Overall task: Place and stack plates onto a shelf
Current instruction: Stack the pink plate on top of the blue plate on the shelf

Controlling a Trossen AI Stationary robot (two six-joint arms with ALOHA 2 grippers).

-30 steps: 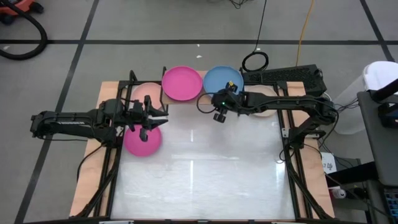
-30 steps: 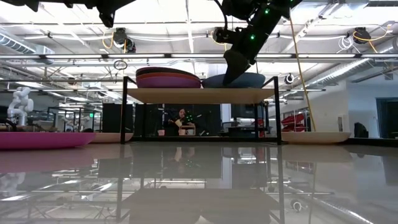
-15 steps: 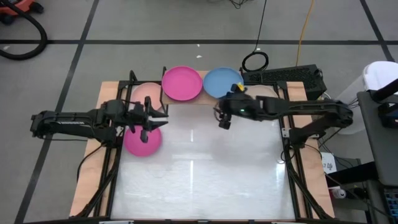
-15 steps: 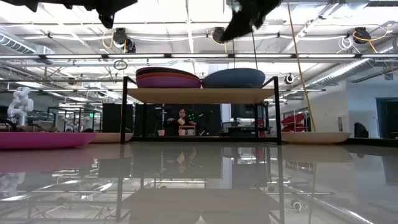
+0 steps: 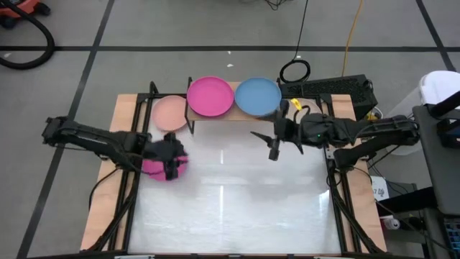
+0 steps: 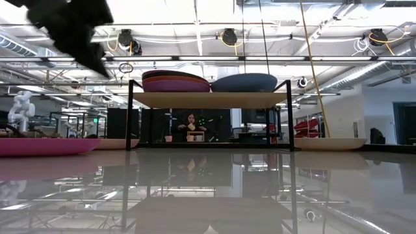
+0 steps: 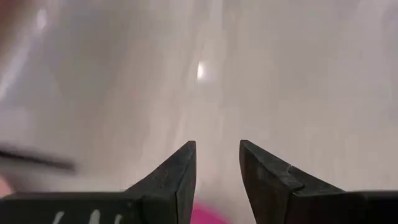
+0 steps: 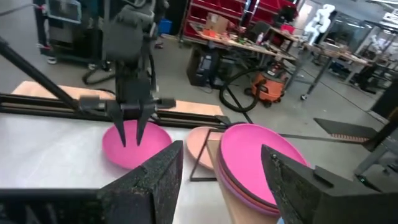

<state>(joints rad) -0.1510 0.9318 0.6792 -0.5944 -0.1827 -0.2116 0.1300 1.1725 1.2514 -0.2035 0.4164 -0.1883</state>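
My left gripper (image 5: 171, 164) (image 7: 217, 149) is open and points down above the magenta plate (image 5: 159, 167) (image 6: 39, 146), which lies flat on the table near its left edge. In the low view it (image 6: 78, 36) hangs well above that plate. My right gripper (image 5: 266, 144) (image 8: 221, 168) is open, empty and level, just on the near side of the shelf (image 6: 208, 99). On the shelf sit a stack topped by a hot pink plate (image 5: 210, 96) (image 8: 261, 158) and the blue plate (image 5: 258, 96) (image 6: 244, 82). A light pink plate (image 5: 170, 113) (image 8: 199, 146) lies left of the shelf.
A beige plate (image 6: 328, 143) lies on the table to the right of the shelf. The shelf's black legs (image 6: 129, 117) stand at the table's far side. The white tabletop (image 5: 230, 201) stretches bare toward the near edge. A person sits in the room beyond the shelf.
My right gripper has drawn back from the blue plate on the shelf, toward the near and right edges, and risen out of the low view; the blue plate stays on the shelf. My left gripper has tipped from level to pointing down and moved nearer, over the magenta plate.
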